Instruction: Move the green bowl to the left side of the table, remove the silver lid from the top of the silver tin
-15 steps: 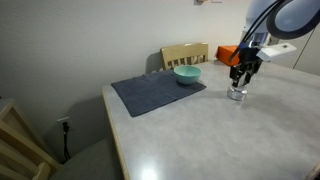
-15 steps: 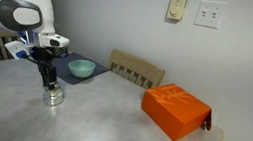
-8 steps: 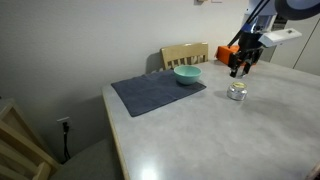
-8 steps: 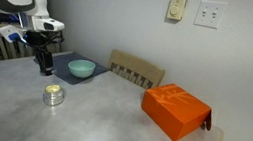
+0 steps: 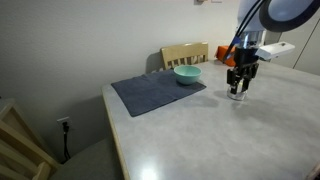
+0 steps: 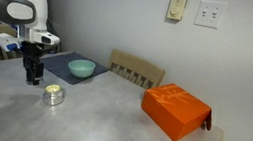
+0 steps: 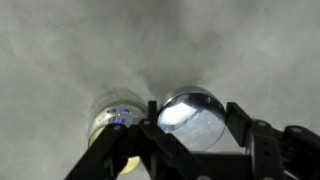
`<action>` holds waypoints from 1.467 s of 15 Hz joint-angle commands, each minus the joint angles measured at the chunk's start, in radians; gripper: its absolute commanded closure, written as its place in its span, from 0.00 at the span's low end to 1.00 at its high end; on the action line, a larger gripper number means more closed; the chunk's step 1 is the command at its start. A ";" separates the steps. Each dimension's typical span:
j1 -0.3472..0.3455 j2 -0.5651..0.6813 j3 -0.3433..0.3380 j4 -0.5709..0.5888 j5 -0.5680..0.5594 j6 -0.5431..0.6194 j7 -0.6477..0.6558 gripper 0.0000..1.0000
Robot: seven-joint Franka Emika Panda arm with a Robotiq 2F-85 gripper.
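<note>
"Two shiny round things in the wrist view, which one's the lid?" (OP)

"The one in the middle. That's the silver lid (image 7: 195, 115), sitting right between the fingers (image 7: 243, 128) of the gripper (image 7: 195, 128). The one just to its left is the silver tin (image 7: 114, 122)." (reply)

"So is the claw actually holding it?" (OP)

"Looks like it to me. There's a finger against each side of the lid, so it's pinched, not spread wide. The exterior views are too small to show the lid clearly, tbh." (reply)

"Where's the arm then?" (OP)

"Down low over the table (image 6: 108, 128). In an exterior view the gripper (image 6: 32, 77) hangs just beside the tin (image 6: 53, 94), apart from it. The lid doesn't touch the tabletop. The tin stands on the bare grey top, off the mat, and its top looks open with something yellowish inside." (reply)

"And the green bowl?" (OP)

"The green bowl (image 5: 187, 74) is upright on the dark mat (image 5: 150, 95), near the corner by the wooden chair (image 5: 185, 53). Both exterior views show it there, well apart from the gripper (image 5: 238, 90). The orange box (image 6: 174, 110) is further along the table, away from the tin." (reply)
</note>
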 commanded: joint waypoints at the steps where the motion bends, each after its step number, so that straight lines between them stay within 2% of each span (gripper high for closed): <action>1: -0.009 0.111 0.022 0.096 0.006 -0.069 -0.053 0.57; 8: 0.014 0.268 0.033 0.217 -0.028 -0.044 -0.140 0.57; 15: 0.040 0.299 0.029 0.271 -0.053 -0.051 -0.172 0.57; 16: 0.051 0.291 0.020 0.266 -0.068 -0.046 -0.156 0.08; 19: 0.083 0.252 -0.006 0.228 -0.126 -0.027 -0.100 0.00; 22: 0.105 0.208 -0.013 0.191 -0.167 -0.007 -0.055 0.00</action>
